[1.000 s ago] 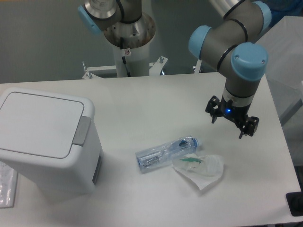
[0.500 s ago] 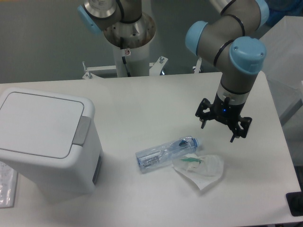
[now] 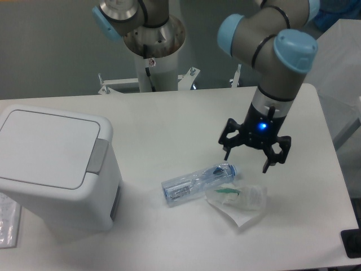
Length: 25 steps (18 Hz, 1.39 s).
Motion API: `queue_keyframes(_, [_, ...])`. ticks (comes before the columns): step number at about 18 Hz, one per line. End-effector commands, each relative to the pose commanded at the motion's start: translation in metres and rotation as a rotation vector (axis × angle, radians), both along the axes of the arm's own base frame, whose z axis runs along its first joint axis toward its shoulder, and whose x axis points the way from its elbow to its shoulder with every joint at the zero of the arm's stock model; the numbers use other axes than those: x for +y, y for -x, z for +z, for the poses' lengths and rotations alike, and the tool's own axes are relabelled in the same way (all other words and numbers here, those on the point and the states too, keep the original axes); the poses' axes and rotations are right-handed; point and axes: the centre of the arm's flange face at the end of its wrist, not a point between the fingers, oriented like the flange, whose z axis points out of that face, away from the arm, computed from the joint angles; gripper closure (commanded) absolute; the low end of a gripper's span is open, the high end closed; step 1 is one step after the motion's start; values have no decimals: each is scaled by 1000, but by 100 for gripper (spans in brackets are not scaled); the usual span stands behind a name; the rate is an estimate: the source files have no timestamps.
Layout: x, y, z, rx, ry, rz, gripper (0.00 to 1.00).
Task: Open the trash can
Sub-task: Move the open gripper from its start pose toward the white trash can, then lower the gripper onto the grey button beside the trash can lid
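White tabletop (image 3: 186, 118) fills most of the view, with a grey wall behind it and the arm's base post at the far edge. Over the last second the claw (image 3: 246, 158) has travelled leftward across the table and risen a little higher; it began out near the right edge and now hangs above the clear plastic bottle (image 3: 197, 182), over its capped end. Its fingers are spread wide with nothing between them, and a blue light glows on the wrist just above.

At the left side of the table, toward the near edge, stands the trash can (image 3: 53, 166). Its flat lid (image 3: 48, 147) lies shut, and the grey push tab (image 3: 97, 156) on the rim faces right, toward the arm. Nothing about the can has changed across the three moments.

Lying on its side near the middle of the table, the bottle sits with a crumpled clear wrapper (image 3: 240, 200) touching its capped end on the near right. Neither has shifted as the claw passed over. A bit of clear packaging (image 3: 7, 223) pokes out at the far left edge beside the can.

So the lid is not yet opened and the can is untouched; this looks like the approach. The claw is well apart from the tab, and my guess is it must keep going left, past the bottle, then press down on the tab.
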Motion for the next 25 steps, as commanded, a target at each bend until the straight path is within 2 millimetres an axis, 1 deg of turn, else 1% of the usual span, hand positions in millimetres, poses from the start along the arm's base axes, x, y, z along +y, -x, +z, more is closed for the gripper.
queue_keyframes(1, [2, -1, 11, 4, -16, 21, 0])
queue_keyframes(3, [31, -24, 29, -26, -63, -1, 0])
queue_keyframes(4, [37, -29, 36, -52, -83, 11, 0])
queue_keyframes(6, [42, -34, 46, -109, -108, 57, 0])
queue_keyframes(8, [59, -58, 51, -175, -161, 15, 0])
queue_keyframes(9, [63, -64, 55, -202, -187, -1, 0])
queue_keyframes(10, [63, -67, 57, -219, -195, 5, 0])
queue_keyframes(11, [64, -70, 59, -237, -194, 20, 0])
queue_keyframes(13, [64, -71, 54, -264, -177, 51, 0])
queue_keyframes(15, [70, -79, 55, -268, -174, 42, 0])
queue_keyframes(17, [71, -83, 55, -272, -172, 40, 0])
queue_keyframes(19, [70, -84, 48, -283, -164, 42, 0])
queue_keyframes(21, [74, -93, 40, -294, -153, 28, 0])
queue_keyframes(25, [71, -96, 45, -290, -157, 29, 0])
